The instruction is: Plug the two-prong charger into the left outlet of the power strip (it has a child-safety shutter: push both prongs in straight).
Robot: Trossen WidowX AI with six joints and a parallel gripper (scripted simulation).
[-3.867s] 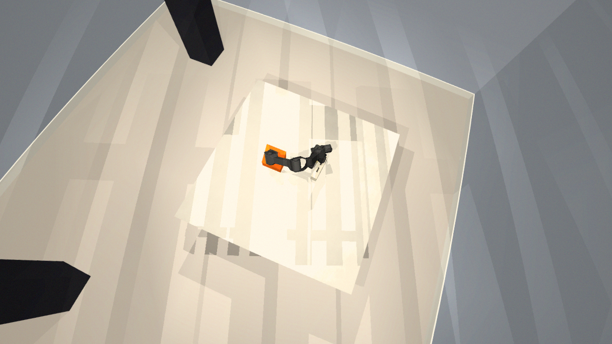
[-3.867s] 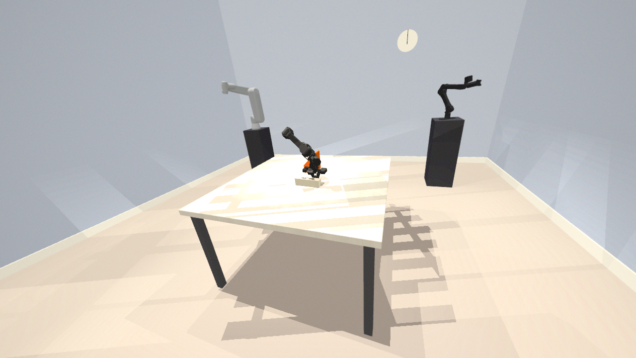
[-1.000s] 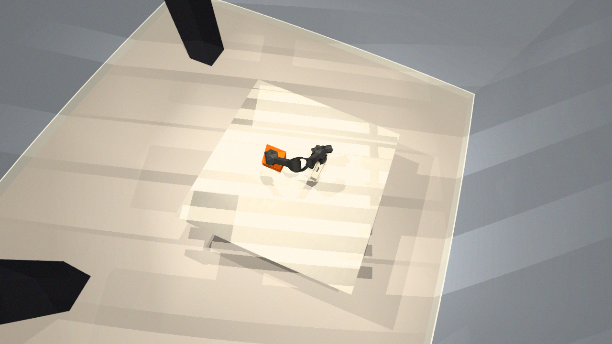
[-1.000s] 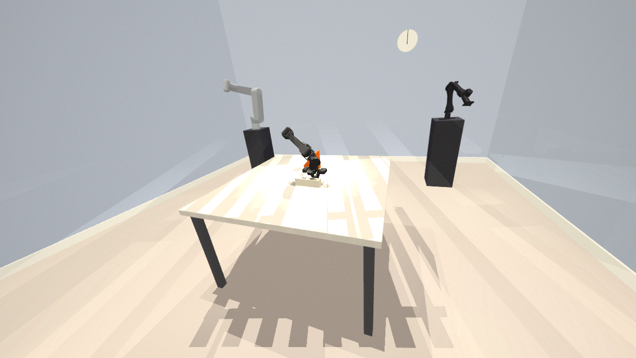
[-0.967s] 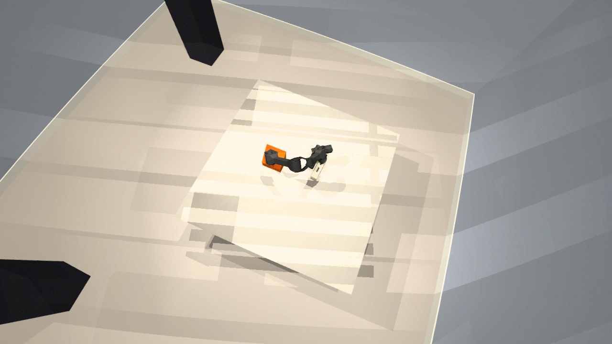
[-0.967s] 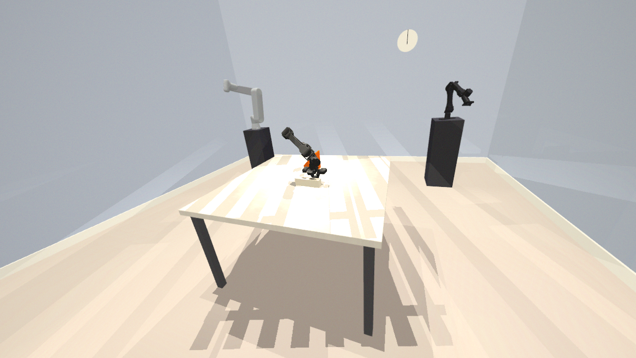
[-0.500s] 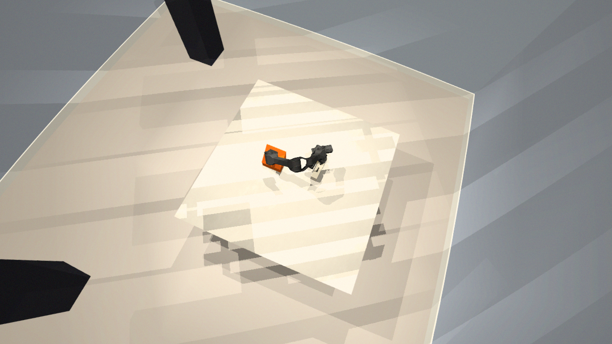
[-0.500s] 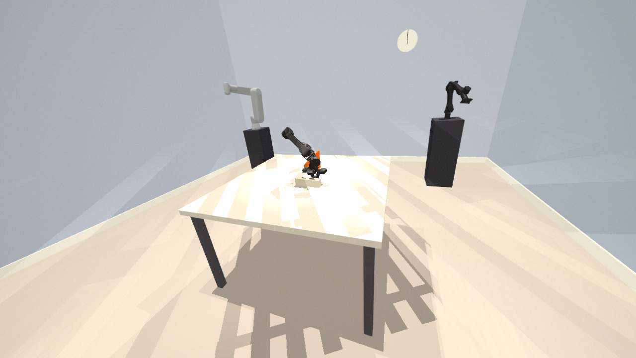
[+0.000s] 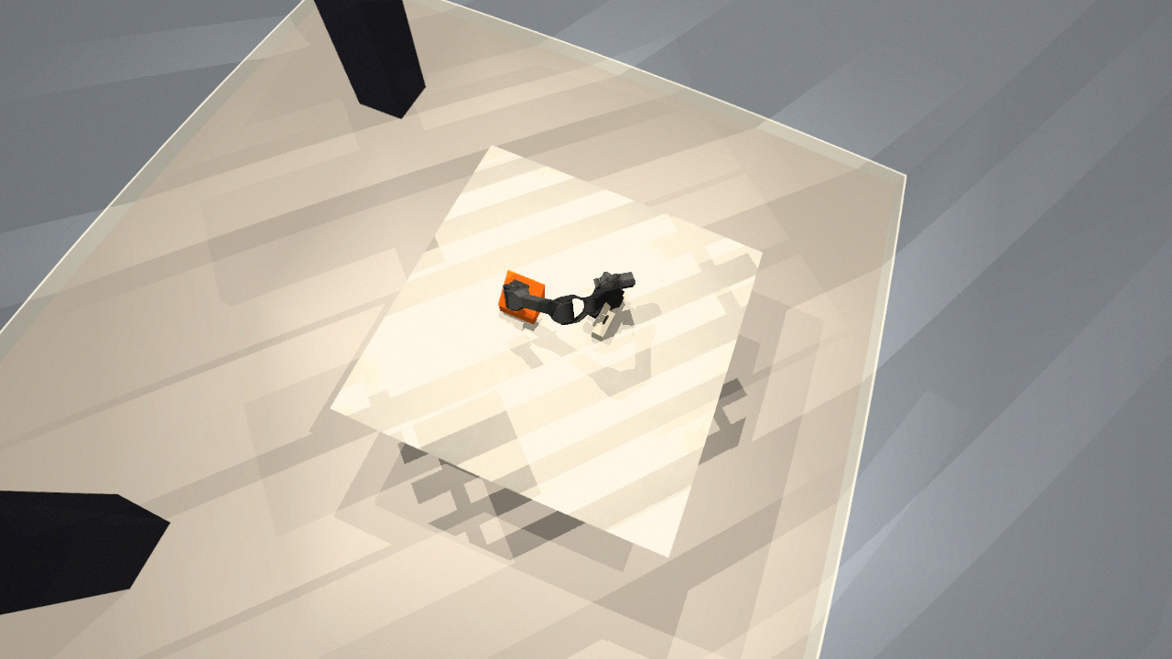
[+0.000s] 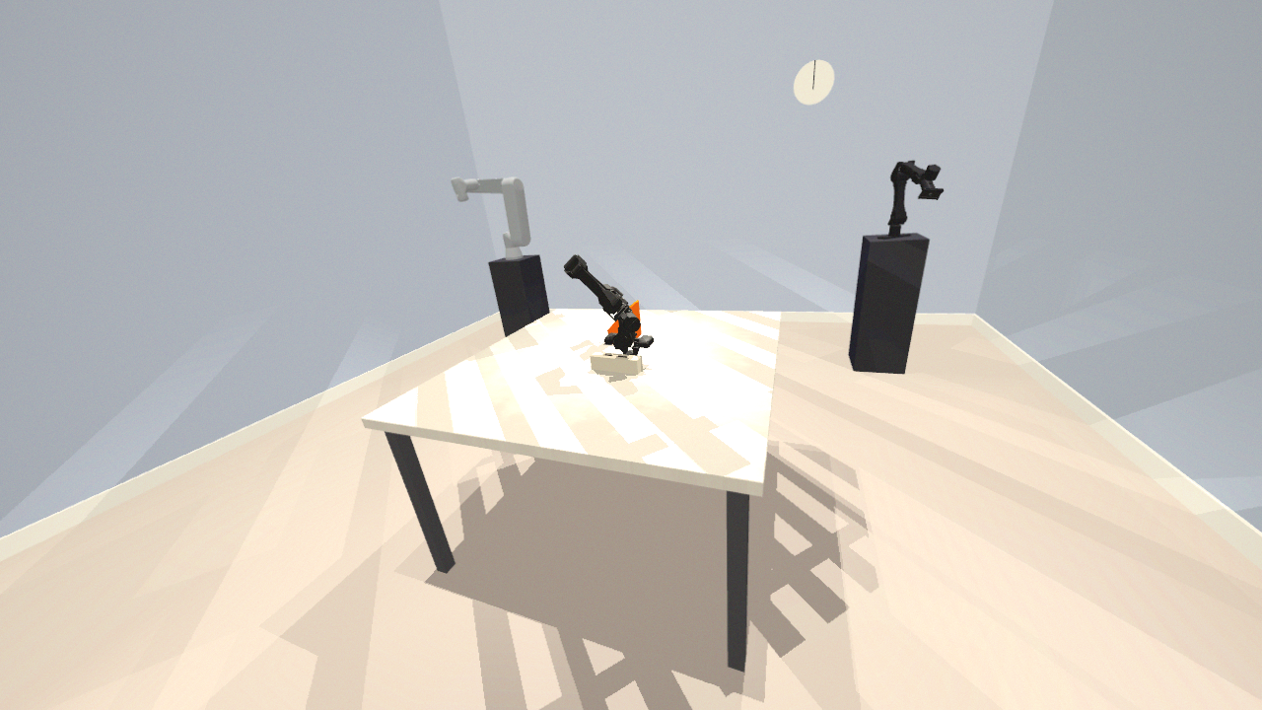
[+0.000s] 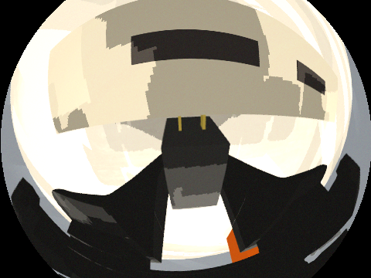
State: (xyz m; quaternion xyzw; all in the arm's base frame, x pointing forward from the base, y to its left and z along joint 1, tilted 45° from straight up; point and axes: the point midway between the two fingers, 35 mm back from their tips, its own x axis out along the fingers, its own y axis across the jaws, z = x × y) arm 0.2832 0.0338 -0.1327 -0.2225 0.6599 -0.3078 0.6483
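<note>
My gripper is shut on the black two-prong charger, with one finger on each side of it. Two brass prongs stick out from the charger's far end, side by side. The cream power strip lies on the table beyond the charger in the wrist view. The strip shows a wide dark recess in the middle and a smaller-looking one at the right. The prong tips appear at the strip's near edge, outside both recesses. Contact cannot be told.
The arm's orange base stands on the pale table. In the exterior view a grey arm and another black arm stand on dark pedestals behind and away from the table. Striped shadows cross the scene.
</note>
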